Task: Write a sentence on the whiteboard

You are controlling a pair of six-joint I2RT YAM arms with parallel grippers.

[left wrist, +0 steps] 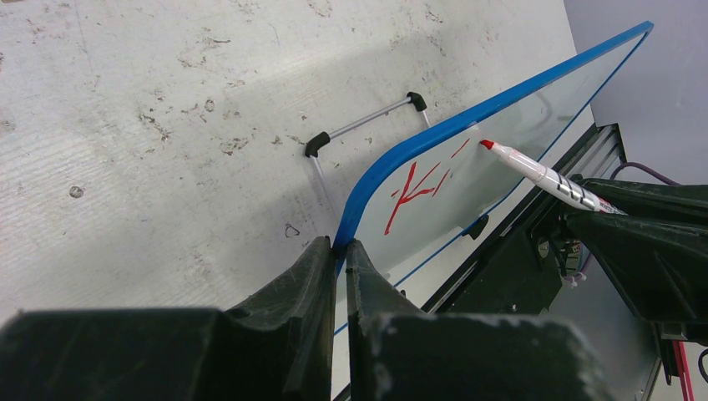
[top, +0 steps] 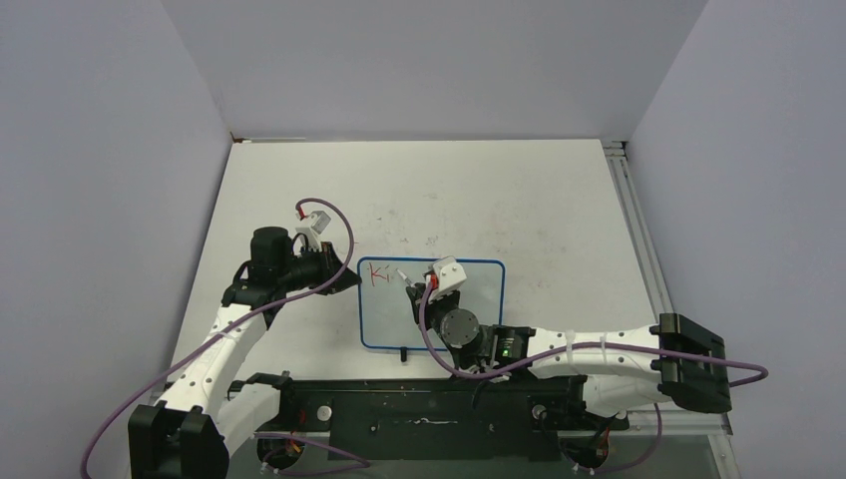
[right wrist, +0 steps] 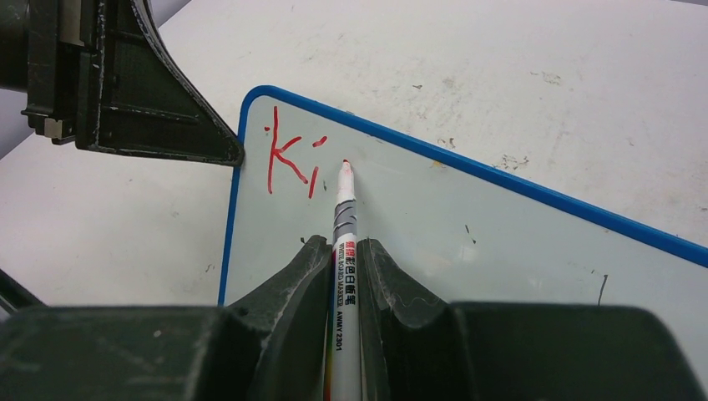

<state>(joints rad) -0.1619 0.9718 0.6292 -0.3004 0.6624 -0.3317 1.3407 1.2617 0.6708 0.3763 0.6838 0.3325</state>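
Blue-framed whiteboard [top: 389, 319] propped up on table [top: 499, 200]: light, stiff, probably slippery, best pinched at frame. Left gripper [left wrist: 341, 246] closed on its far-left corner; right gripper [right wrist: 344, 246] clamping marker [right wrist: 345, 209] over it.

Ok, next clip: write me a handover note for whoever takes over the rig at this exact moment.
Left gripper: shut on the blue frame of the whiteboard at one corner.
Right gripper: shut on the red marker, cap off, tip at the board just right of the writing; contact cannot be confirmed.
The board is propped up on the table between the arms.
Done: red letters "Ki" near the held corner.
Left: the rest of the sentence; most of the board is blank.
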